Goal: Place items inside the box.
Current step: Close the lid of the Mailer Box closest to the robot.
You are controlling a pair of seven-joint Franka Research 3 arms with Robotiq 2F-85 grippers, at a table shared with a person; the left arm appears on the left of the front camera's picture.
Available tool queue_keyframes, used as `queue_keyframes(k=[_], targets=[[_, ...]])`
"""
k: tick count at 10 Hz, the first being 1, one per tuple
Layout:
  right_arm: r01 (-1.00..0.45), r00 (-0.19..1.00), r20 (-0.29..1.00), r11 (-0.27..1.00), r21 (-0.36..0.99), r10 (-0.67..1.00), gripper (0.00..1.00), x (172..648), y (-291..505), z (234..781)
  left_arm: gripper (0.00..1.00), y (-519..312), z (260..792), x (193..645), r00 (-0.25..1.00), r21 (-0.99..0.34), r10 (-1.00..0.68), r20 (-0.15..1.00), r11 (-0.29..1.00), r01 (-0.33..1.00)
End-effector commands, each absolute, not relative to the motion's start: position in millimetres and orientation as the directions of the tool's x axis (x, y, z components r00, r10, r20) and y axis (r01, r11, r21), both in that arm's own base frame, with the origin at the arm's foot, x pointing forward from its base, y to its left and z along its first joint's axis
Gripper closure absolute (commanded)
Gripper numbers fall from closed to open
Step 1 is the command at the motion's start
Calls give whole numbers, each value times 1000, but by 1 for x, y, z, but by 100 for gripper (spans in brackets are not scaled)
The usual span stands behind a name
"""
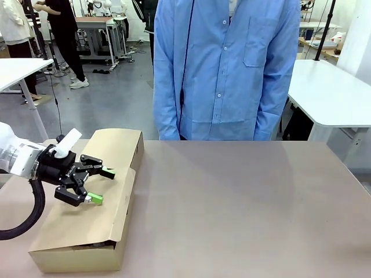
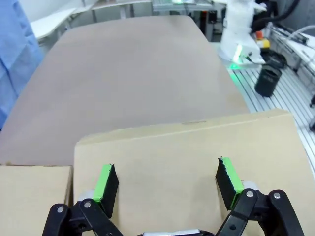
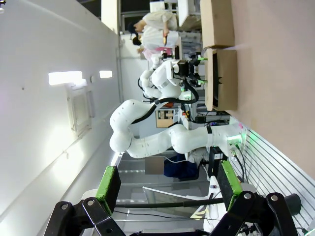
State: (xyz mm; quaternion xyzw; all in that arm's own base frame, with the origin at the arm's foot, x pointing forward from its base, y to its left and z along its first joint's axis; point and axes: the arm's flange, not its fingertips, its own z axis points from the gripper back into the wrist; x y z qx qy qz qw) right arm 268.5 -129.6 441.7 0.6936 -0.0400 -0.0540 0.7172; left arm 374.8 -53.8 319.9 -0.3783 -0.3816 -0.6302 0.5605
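over the cardboard box (image 1: 87,231) at the table's left, the left gripper (image 1: 99,186) hangs with jaws spread and nothing between the green pads, just above the box's nearly closed flap (image 2: 187,167). the right gripper (image 3: 170,184) is spread too, empty, up off the table. the items are not visible, presumably inside. a low pass could snag the flap's edge and drag or tip the box.
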Motion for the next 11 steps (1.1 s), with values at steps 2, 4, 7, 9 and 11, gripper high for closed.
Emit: queue_keyframes(k=[2, 4, 7, 9, 11], targets=[[31, 990, -29, 10, 999, -137, 0, 269, -129, 448, 0, -59, 304, 319, -170, 112, -452, 876, -153, 982], [31, 990, -29, 10, 999, -137, 0, 269, -129, 448, 0, -55, 303, 323, -165, 101, -472, 866, -158, 982], [31, 990, -29, 10, 999, -137, 0, 269, -129, 448, 0, -29, 356, 348, -9, 22, -441, 897, 24, 999], [31, 990, -29, 10, 999, -137, 0, 269, -129, 448, 0, 10, 405, 361, 254, -165, -405, 878, 241, 956], [31, 990, -29, 10, 999, -137, 0, 269, -129, 448, 0, 44, 441, 355, 713, -514, -300, 634, 526, 678]])
